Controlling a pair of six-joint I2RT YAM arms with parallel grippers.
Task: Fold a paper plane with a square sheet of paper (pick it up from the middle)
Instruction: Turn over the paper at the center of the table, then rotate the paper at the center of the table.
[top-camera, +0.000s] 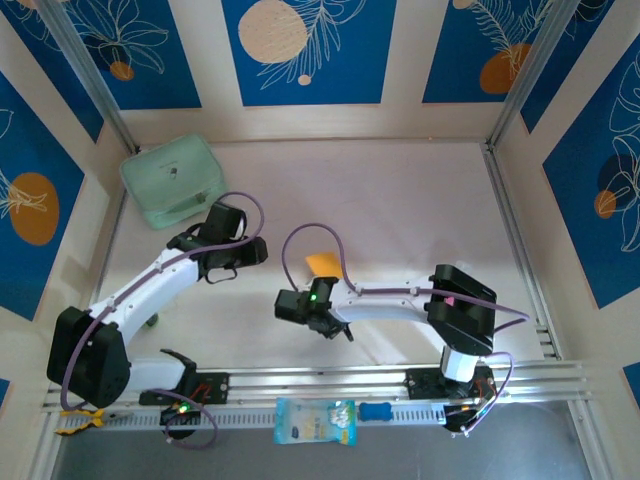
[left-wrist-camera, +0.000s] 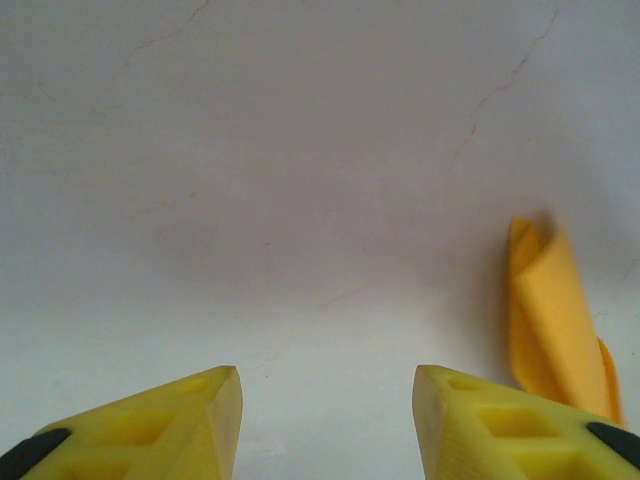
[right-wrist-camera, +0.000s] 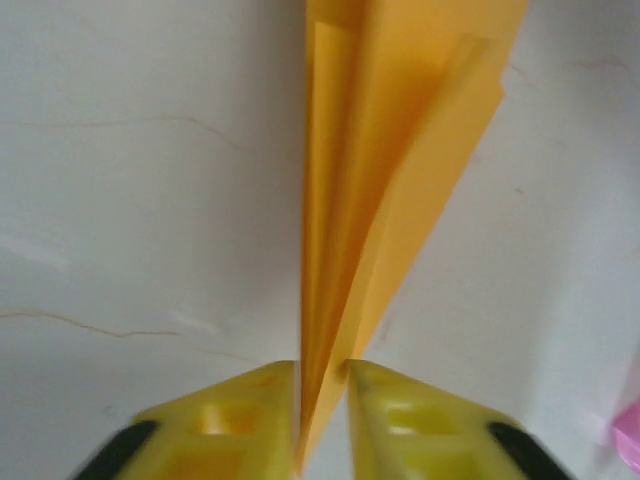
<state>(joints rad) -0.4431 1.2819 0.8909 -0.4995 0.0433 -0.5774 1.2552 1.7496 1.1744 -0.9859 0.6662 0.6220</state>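
Right gripper is slightly open over the folded paper plane; left gripper stands open over bare table

In the top view the paper plane (top-camera: 323, 264) lies near the middle of the white table (top-camera: 420, 200), a small orange-yellow shape just beyond the right gripper (top-camera: 322, 300), whose arm reaches in from the right base toward the centre. The right wrist view shows this closely: the right gripper (right-wrist-camera: 322, 378) has its two yellow fingers (right-wrist-camera: 390, 420) drawn in to a narrow slit, and the pointed end of the paper plane (right-wrist-camera: 390, 150) shows between them. From that end the paper runs away from the camera, widening into layered flaps on either side of a centre crease.

The left gripper (left-wrist-camera: 325, 385) has its fingers spread wide with nothing between them but plain table surface. In its wrist view the paper plane (left-wrist-camera: 550, 310) shows off to the right, apart from the left fingertips (left-wrist-camera: 205, 410), its folded edges standing up a little from the table.

In the top view a mint-green case (top-camera: 172, 180) sits at the far left corner of the table, beyond the left arm and well apart from the paper. A pale blue packet (top-camera: 315, 420) rests on the rail at the near edge, between the two arm bases
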